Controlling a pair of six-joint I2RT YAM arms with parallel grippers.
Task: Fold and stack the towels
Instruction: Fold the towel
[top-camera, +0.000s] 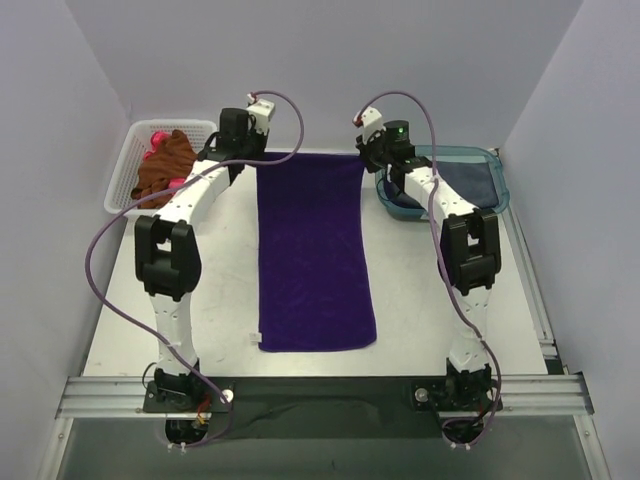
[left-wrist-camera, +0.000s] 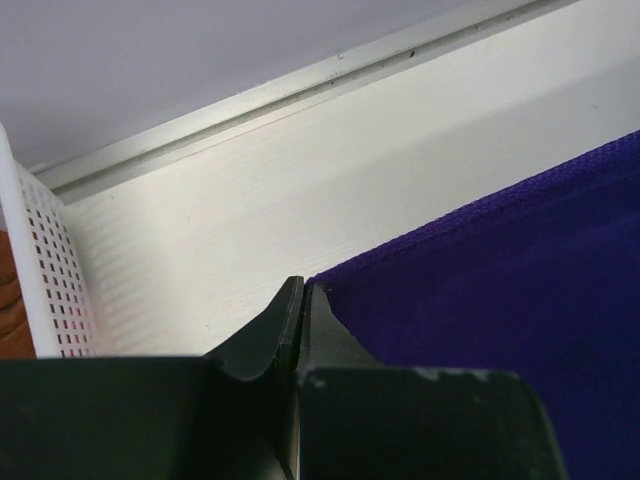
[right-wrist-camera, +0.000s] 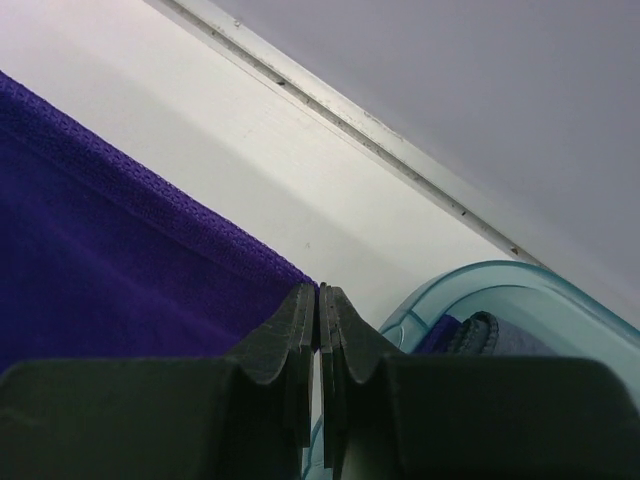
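My left gripper (left-wrist-camera: 303, 292) fills the near view, jaws pressed together at the far left corner of the purple towel (top-camera: 315, 250). My right gripper (right-wrist-camera: 318, 295), likewise closed, sits at its far right corner. Both pinch cloth. The towel's far edge is held up off the table. Left of it, a white basket (top-camera: 128, 170) holds a rust-brown towel (top-camera: 165, 165). Right of it, a teal tub (top-camera: 497, 175) holds a slate towel (top-camera: 470, 180). I'd carry both corners together, level, toward its near edge.

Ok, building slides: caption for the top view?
Left gripper and right gripper pinch far corners of the purple towel, between basket and tub.
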